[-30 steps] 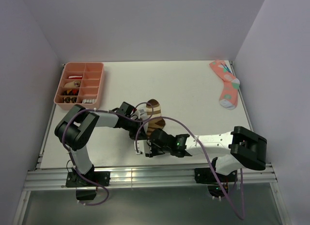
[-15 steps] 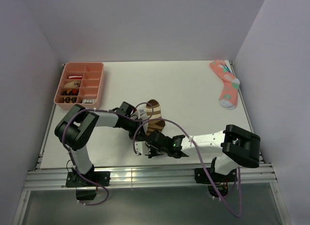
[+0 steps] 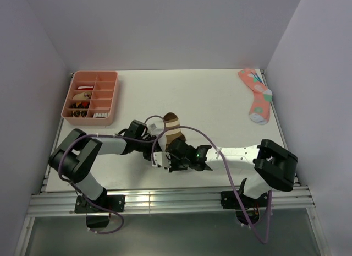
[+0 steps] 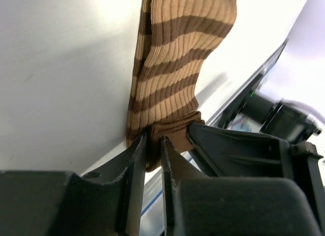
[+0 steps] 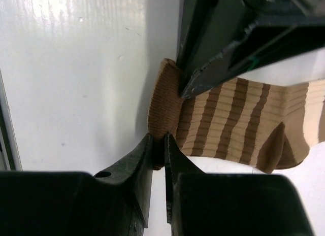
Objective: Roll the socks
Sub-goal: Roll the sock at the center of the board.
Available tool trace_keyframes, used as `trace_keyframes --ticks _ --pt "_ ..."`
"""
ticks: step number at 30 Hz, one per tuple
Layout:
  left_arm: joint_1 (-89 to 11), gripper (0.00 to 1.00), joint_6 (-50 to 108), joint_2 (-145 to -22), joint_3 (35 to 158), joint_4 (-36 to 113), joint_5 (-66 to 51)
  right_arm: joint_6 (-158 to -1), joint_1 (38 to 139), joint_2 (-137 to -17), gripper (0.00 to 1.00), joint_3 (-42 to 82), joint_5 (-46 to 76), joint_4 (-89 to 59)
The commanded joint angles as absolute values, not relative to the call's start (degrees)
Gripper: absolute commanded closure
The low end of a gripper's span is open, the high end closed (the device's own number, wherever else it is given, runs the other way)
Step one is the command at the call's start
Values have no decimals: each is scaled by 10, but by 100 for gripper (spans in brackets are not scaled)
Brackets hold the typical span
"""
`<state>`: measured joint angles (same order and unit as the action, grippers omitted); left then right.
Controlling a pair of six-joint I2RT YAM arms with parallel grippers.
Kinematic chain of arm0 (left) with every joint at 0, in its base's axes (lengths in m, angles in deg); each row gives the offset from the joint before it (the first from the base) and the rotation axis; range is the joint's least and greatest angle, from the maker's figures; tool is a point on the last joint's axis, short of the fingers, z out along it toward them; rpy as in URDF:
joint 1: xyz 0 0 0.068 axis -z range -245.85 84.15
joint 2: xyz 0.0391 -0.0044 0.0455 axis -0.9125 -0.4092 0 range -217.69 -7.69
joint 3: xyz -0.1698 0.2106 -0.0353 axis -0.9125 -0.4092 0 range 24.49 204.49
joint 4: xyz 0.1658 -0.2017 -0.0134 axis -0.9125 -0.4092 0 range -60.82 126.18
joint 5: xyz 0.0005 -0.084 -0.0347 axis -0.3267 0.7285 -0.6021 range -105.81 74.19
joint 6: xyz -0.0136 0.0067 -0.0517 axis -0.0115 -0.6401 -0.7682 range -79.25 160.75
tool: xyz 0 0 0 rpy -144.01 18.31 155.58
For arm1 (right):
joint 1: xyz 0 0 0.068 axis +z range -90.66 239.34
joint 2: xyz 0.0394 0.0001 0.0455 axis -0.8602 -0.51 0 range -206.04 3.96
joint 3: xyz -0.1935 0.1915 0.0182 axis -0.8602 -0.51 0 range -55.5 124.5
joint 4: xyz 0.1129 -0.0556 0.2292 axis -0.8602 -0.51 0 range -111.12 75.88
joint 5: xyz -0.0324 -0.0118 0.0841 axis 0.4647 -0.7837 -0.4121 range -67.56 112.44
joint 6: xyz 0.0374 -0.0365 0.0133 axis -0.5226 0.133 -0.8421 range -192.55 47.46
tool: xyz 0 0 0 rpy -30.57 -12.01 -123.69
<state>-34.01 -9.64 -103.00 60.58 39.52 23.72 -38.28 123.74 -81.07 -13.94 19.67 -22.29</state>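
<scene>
A brown-and-tan striped sock (image 3: pixel 172 128) lies bunched near the table's front middle. Both grippers hold its plain brown cuff. In the left wrist view the sock (image 4: pixel 177 68) stretches away from my left gripper (image 4: pixel 154 139), whose jaws pinch the cuff's edge with a narrow gap. In the right wrist view my right gripper (image 5: pixel 158 139) is shut on the cuff's near corner of the sock (image 5: pixel 228 119), and the left gripper's fingers (image 5: pixel 213 63) press on the cuff just beyond. From above, the left gripper (image 3: pixel 158 140) and right gripper (image 3: pixel 169 151) meet at the sock's near end.
A pink sock with coloured dots (image 3: pixel 256 96) lies at the back right corner. A pink compartment tray (image 3: pixel 112 96) with small items stands at the back left. The table's front rail (image 3: pixel 165 198) runs just behind the grippers.
My right gripper has moved in toward the sock and shut on its cuff. The left arm has swung lower and leftward, and the sock has shifted slightly left.
</scene>
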Motion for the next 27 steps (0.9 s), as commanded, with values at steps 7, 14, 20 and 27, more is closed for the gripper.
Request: trace_keyframes --ticks 7,14,20,27 --pt "-340 74 -205 -925 507 608 113 -362 1173 -808 100 -68 131 -336" --pt "-339 72 -189 -859 463 653 41 -369 1140 -848 100 -20 81 -407" --pt "-339 68 -169 -809 405 714 -11 -368 1091 -909 100 51 22 -485" --pt "-336 68 -173 -817 346 835 -31 -377 1041 -960 100 98 -36 -559"
